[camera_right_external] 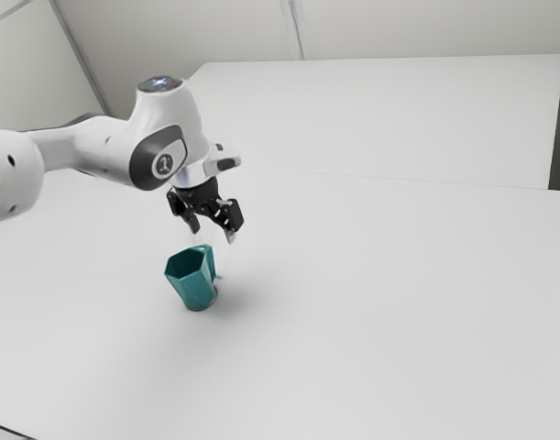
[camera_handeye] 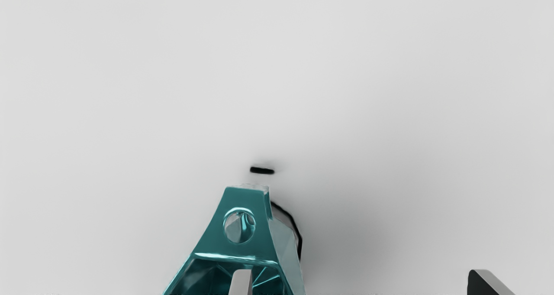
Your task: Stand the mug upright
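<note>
The open gripper (camera_right_external: 213, 231) hangs above and just behind the teal mug (camera_right_external: 192, 282) in the exterior view, with nothing held. The mug rests base down with its mouth tipped toward the exterior view's left; its handle is on the side toward the gripper. In the wrist view the gripper (camera_handeye: 362, 282) has its two fingertips wide apart. One fingertip overlaps the mouth of the mug (camera_handeye: 246, 247), while the other is over bare table. Whether that first finger reaches inside the mug, I cannot tell. Part of the mug's mouth is cut off by the picture's edge.
A broad white table (camera_right_external: 380, 302) lies under the mug and arm. A small dark mark (camera_handeye: 262, 170) shows on the surface beside the handle. Pale walls (camera_right_external: 426, 27) rise behind.
</note>
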You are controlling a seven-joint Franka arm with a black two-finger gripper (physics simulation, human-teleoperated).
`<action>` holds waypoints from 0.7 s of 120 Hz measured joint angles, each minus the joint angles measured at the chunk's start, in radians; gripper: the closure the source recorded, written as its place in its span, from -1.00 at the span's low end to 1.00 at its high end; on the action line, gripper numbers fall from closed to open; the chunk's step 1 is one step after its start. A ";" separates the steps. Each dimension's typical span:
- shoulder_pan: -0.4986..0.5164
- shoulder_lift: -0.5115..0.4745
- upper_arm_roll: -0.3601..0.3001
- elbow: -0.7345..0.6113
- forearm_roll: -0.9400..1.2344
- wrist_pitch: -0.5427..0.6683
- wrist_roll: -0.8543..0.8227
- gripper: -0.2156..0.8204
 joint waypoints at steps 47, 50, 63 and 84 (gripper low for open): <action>0.011 0.012 0.007 0.309 -0.055 -0.293 0.002 -0.53; 0.014 0.013 0.008 0.328 -0.055 -0.312 0.002 -0.53; 0.027 0.014 0.011 0.403 -0.052 -0.386 0.002 -0.53; 0.033 0.012 0.015 0.483 -0.050 -0.480 0.002 -0.54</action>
